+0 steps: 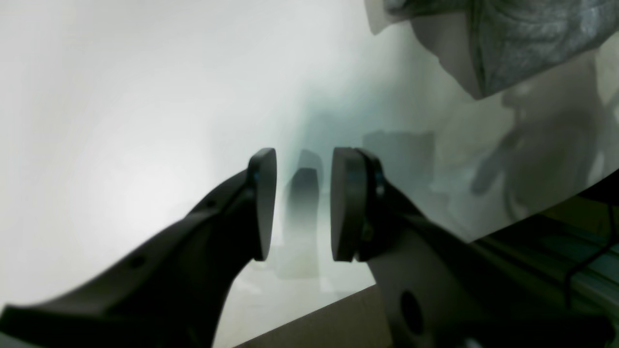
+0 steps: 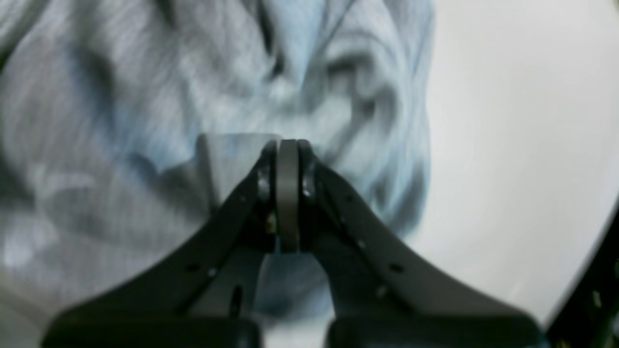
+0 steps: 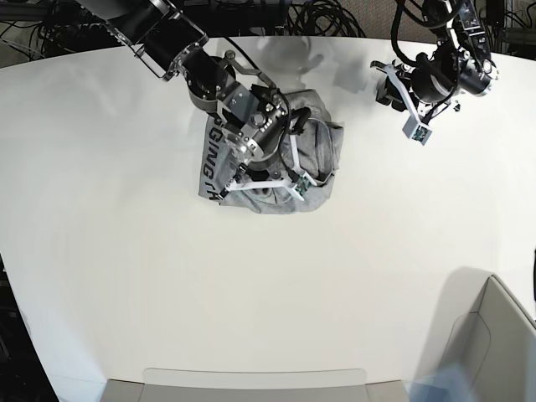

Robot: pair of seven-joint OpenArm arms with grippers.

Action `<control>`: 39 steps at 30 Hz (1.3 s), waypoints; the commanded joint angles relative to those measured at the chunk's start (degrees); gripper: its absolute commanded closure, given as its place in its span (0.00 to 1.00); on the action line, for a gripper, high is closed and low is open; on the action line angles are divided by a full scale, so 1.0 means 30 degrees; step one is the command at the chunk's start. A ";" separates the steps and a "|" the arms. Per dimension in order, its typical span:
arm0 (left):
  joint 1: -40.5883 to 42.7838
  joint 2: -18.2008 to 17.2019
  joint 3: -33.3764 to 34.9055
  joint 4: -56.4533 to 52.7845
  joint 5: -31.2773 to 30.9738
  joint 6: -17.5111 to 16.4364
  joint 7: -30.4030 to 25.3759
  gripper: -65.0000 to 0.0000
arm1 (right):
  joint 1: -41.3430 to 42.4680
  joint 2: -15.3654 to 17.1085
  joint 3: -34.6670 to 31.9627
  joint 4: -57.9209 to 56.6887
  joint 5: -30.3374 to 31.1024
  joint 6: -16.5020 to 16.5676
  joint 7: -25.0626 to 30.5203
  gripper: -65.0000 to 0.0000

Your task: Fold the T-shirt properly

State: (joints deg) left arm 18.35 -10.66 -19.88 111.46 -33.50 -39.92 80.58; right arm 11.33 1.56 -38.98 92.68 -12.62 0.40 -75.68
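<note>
Fabric first: T-shirt lies crumpled in a heap slightly above table centre, at about 12 o'clock from the middle of the white table, with black block lettering showing along its 9 o'clock edge. Not yet flat, so judged to be at the spreading stage, well short of any fold.

Right gripper sits directly over the heap with jaws fully closed, pads pressed together. Whether a pinch of cloth is caught between the pads cannot be told (wrist view is blurred, and the base view hides the tips behind the wrist). Left gripper hovers off the garment at roughly 2 o'clock from it, jaws partly open with a clear gap, holding nothing; only the table surface shows between the pads.

Recommended handling:
- Confirm a single layer at a hem or shoulder before lifting; a bunched pinch drags the whole heap.
- Bring the left gripper to the 3 o'clock edge of the heap and take a second corner, then draw the two apart to lay the cloth flat.
- Keep lifts low so the cloth slides out instead of twisting.

Materials: heather-grey knit, soft and limp, deeply creased in rounded ridges. Likely to slip easily on the smooth, faintly glossy tabletop. Gripper fingers are matte black with flat oval pads.
</note>
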 commanded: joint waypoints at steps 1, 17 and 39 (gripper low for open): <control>-0.0036 -0.0185 -0.0040 0.0312 -0.0249 -0.0026 -0.0192 0.71 | 0.0515 -0.0213 0.0056 -0.0170 0.0178 0.0026 0.0538 1.00; -0.0094 -0.0185 -0.0040 0.0312 -0.0249 -0.0026 -0.0192 0.71 | 0.5292 -0.3349 -0.0090 -0.7261 0.0823 0.0026 0.6194 1.00; -0.0124 -0.0155 -0.0040 0.0341 -0.0307 -0.0026 -0.0192 0.71 | 0.6933 -0.3521 -0.0120 -1.0924 0.0852 -0.0062 1.6069 1.00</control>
State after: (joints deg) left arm 18.09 -10.63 -19.88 111.46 -33.52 -39.92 80.55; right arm 30.28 -8.43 -39.55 58.78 -9.80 0.64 -28.64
